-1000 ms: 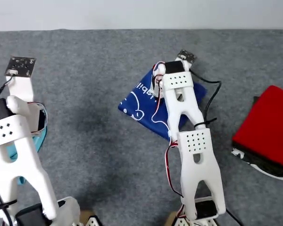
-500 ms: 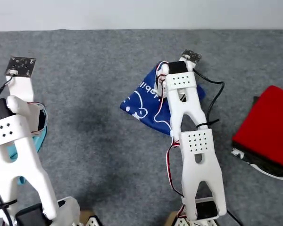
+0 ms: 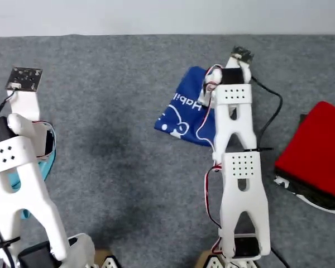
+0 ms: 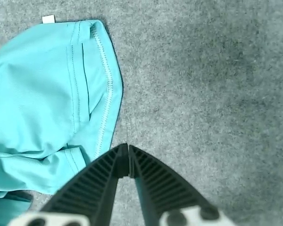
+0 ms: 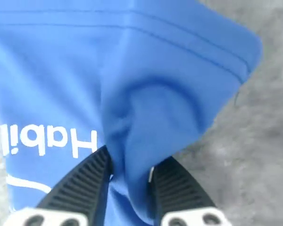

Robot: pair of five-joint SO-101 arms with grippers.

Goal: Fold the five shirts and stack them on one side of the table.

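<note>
Item: blue shirt [image 3: 184, 111], middle of the tabletop [image 3: 111, 151], one fold pinched in your right hand [image 5: 129, 162]; best dragged low and flat toward the red shirt [image 3: 318, 151] without losing a layer; left hand [image 4: 128, 153], pressed together, rests beside the teal shirt [image 4: 42, 103].

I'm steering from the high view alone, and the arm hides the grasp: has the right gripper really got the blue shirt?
Observer: Yes. In its wrist view the right gripper has its jaws clamped on a bunched fold of the blue shirt.
Operator: And the left gripper, is it holding the teal shirt?
Observer: No. The left gripper has its jaws shut on nothing, tips beside the teal shirt at its stitched hem.
</note>
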